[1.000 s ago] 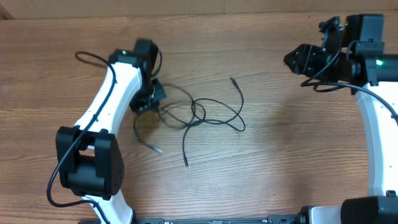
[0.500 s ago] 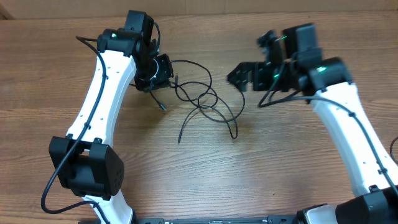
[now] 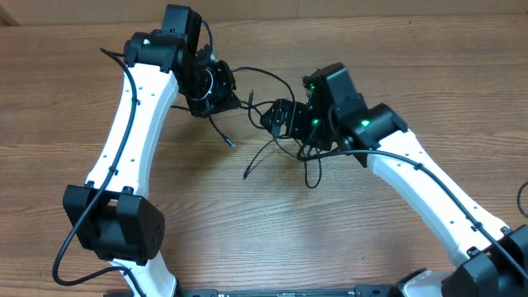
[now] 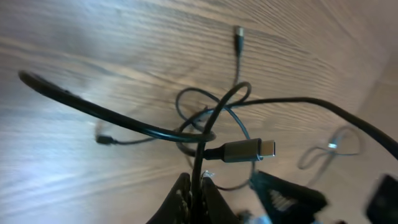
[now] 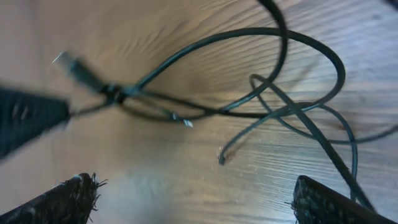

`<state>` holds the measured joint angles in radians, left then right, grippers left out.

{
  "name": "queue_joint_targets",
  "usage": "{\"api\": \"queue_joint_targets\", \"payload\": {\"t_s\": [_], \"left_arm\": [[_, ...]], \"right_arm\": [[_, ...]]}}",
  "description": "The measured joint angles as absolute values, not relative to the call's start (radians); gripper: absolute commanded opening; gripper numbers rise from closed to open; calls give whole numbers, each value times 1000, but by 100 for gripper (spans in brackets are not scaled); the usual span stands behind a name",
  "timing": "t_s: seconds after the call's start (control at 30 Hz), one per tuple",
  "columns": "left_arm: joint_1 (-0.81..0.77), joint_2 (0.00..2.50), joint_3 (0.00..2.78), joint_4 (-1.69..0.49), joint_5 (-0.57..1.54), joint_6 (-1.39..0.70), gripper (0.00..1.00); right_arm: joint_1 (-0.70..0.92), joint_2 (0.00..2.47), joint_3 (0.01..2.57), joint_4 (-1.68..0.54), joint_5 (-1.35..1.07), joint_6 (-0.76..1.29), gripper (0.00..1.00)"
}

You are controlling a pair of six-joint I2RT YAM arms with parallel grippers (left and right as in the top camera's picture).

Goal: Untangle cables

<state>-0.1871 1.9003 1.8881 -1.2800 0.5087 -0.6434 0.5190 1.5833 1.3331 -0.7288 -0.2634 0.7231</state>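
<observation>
The left arm point(image 3: 132, 124) and right arm point(image 3: 429, 191) have white shells with small green lights; their joints, left gripper point(image 4: 196, 194) and right gripper point(image 5: 193, 186) are black.

- cables point(image 4: 124, 118): black all through; one plug point(image 4: 249, 149) silver-grey
- bench point(image 3: 247, 239): mid-brown wood, streaked with darker grain lines
- my left claw point(image 3: 219, 89) and my right claw point(image 3: 280, 120): black
- right fingertips point(image 5: 68, 199): matte black
- my arms point(image 3: 136, 124): white shells, black joints, small green lights

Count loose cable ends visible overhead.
3. In the overhead view: silver plug just below the left tool; middle end lower left of the right tool; right end upper left of it. More may be hidden under the tools.
</observation>
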Motion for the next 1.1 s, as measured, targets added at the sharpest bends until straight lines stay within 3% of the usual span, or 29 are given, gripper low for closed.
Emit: {"api": "queue_joint_targets", "payload": {"t_s": [0.17,0.37,0.63,0.83,1.1], "left_arm": [[-187,1890,1888,-1279,569,-717,4],[-187,1826,1888,-1237,590,-765,4],[-117,1705,1893,-1117,596,-749,5],[-32,1658,1893,-1136,568,-667,4],[-30,1658,1894,-1217,441,-453,4]], "right_arm": [[548,1654,1333,-667,-138,910,100],[553,1807,1333,-588,-104,971,100],[572,1873,1329,-758,-47,963,100],[540,1873,1329,-811,-34,885,100],[457,1807,1329,-887,-2,764,100]]}}
